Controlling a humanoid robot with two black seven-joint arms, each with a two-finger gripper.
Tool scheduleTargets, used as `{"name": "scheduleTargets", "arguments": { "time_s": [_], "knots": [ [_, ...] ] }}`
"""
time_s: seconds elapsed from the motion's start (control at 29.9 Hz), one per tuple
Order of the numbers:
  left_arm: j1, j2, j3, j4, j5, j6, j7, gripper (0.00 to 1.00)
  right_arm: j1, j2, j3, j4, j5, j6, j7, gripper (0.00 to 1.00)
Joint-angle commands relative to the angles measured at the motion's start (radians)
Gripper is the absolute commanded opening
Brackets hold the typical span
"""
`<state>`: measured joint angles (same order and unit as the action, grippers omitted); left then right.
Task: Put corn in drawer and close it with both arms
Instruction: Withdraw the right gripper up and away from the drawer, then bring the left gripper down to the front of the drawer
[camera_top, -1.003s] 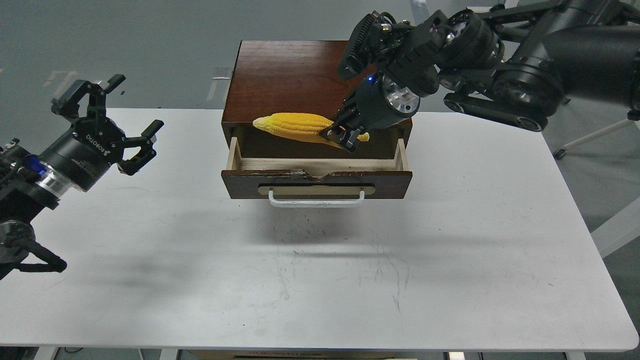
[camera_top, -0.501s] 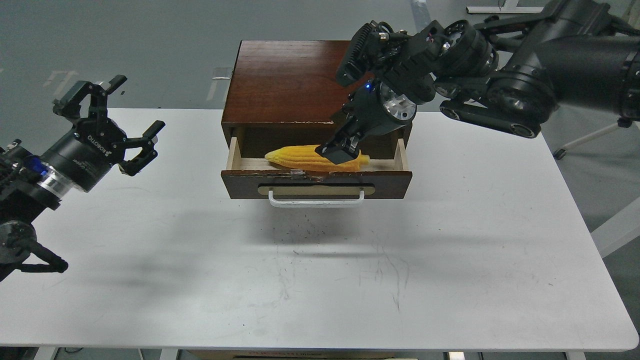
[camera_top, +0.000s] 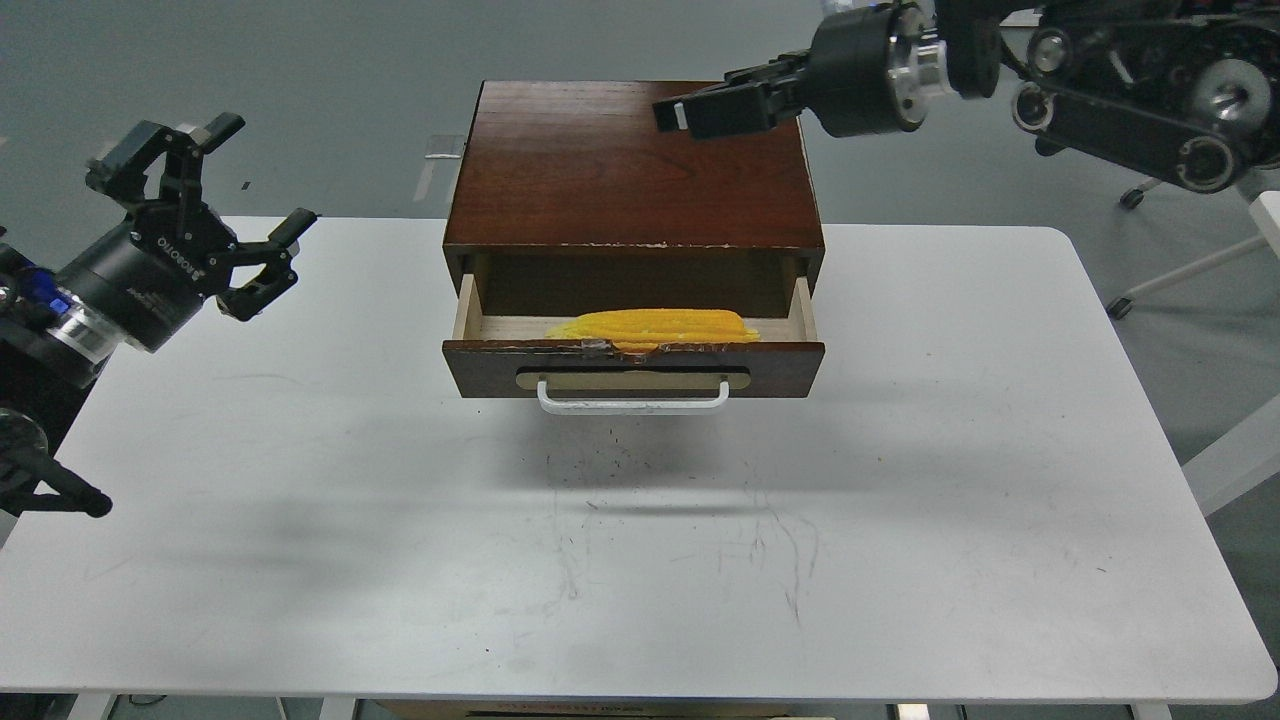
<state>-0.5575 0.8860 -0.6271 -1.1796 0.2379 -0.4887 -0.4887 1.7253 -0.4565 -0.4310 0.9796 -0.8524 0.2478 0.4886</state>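
right end effector (camera_top: 690, 110) above box; corn (camera_top: 650, 327) in open drawer (camera_top: 632, 368).

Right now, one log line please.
corn: in drawer | drawer: open | right gripper: above box, empty | left gripper: open, empty

Lab: white table (camera_top: 900, 520), grey floor (camera_top: 300, 100)

We saw the corn (camera_top: 652, 327), a bright yellow cob with kernel rows, lying lengthwise inside the open drawer (camera_top: 633, 368), close behind its front panel and partly hidden by it. The drawer stood pulled out from its box, showing pale wood inside. Its dark red-brown front had a chipped top edge and a white bar handle on a brass-coloured plate.
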Motion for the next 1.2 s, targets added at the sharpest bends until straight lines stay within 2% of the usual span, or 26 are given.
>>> {"name": "scheduleTargets", "arguments": {
  "time_s": [0.0,0.13,0.33,0.47,0.67,0.94,1.0,1.04,1.14,1.17],
  "knots": [
    [-0.058,0.002,-0.002,0.0,0.079,0.0,0.0,1.0,-0.162,-0.112,0.121,0.001,0.208,-0.001,0.0,0.99],
    [-0.146,-0.005,0.0,-0.011,0.213,0.0,0.0,1.0,-0.454,-0.221,0.38,-0.001,0.346,-0.002,0.0,0.99],
    [-0.268,-0.035,-0.005,-0.132,0.48,0.0,0.0,1.0,-0.807,-0.237,0.72,-0.005,0.455,-0.001,0.0,0.99],
    [-0.33,-0.073,-0.002,-0.198,0.614,0.0,0.0,1.0,-0.904,-0.229,0.802,-0.016,0.487,-0.002,0.0,0.99],
    [-0.363,-0.168,0.004,-0.304,0.93,0.0,0.0,0.94,-0.957,-0.226,0.808,-0.053,0.541,-0.002,0.0,0.99],
    [-0.348,-0.288,0.065,-0.361,1.224,0.0,0.0,0.62,-0.967,-0.226,0.81,-0.071,0.544,-0.002,0.0,0.99],
    [-0.348,-0.294,0.105,-0.362,1.252,0.0,0.0,0.42,-0.972,-0.226,0.808,-0.071,0.544,-0.002,0.0,0.99],
    [-0.343,-0.298,0.13,-0.364,1.256,0.0,0.0,0.28,-0.978,-0.226,0.808,-0.071,0.544,-0.002,0.0,0.99],
    [-0.313,-0.295,0.177,-0.364,1.259,0.0,0.0,0.0,-0.986,-0.226,0.807,-0.071,0.544,-0.002,0.0,0.99],
    [-0.288,-0.295,0.188,-0.364,1.264,0.0,0.0,0.0,-0.993,-0.226,0.807,-0.071,0.544,-0.002,0.0,0.99]
  ]
}}
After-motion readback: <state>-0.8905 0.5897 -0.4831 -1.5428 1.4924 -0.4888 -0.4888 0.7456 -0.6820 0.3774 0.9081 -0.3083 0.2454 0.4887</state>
